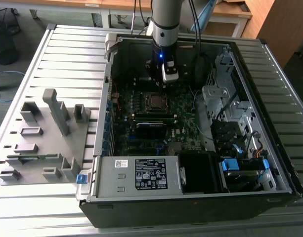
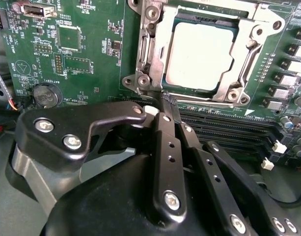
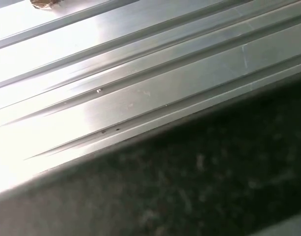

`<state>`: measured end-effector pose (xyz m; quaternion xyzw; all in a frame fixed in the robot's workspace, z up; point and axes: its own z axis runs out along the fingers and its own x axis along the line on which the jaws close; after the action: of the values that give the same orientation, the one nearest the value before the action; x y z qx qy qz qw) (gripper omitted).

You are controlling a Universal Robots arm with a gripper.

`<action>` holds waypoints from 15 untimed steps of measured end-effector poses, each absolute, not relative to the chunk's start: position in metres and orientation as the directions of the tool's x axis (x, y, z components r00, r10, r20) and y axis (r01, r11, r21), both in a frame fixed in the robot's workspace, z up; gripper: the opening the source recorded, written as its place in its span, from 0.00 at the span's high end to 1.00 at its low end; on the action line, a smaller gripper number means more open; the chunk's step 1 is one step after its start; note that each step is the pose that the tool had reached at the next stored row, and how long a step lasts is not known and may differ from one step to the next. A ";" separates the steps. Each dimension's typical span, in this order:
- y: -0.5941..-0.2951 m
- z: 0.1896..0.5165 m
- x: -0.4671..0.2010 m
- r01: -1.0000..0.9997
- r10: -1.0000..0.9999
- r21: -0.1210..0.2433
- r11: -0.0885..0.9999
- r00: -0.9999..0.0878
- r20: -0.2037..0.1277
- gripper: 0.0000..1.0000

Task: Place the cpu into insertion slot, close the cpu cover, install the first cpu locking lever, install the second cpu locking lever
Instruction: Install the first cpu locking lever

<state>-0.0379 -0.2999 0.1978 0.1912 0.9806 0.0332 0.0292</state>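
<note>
One cpu (image 2: 199, 49) lies under the lowered cpu cover (image 2: 157, 49), and the gripper (image 2: 166, 102), jaws pinched together empty at the socket (image 2: 140, 81) edge, should probably press slowly and squarely there.

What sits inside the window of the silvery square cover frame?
The dull silver-grey flat square cpu fills the window of the silvery metal cover frame; its edges and the socket underneath are covered.

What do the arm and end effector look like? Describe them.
The arm is a silver-grey tube with a black wrist, a blue light and black cables alongside. The end effector is matte black jointed bars with silver screws on a grey base.
</note>
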 end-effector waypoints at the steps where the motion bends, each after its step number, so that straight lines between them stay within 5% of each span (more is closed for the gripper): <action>1: -0.300 0.198 -0.038 0.373 0.377 0.076 0.925 -0.925 -0.044 0.90; 15: -0.297 0.198 -0.038 0.376 0.380 0.076 0.923 -0.924 -0.044 0.90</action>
<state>-0.0379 -0.2968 0.1977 0.1930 0.9802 0.0332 0.0292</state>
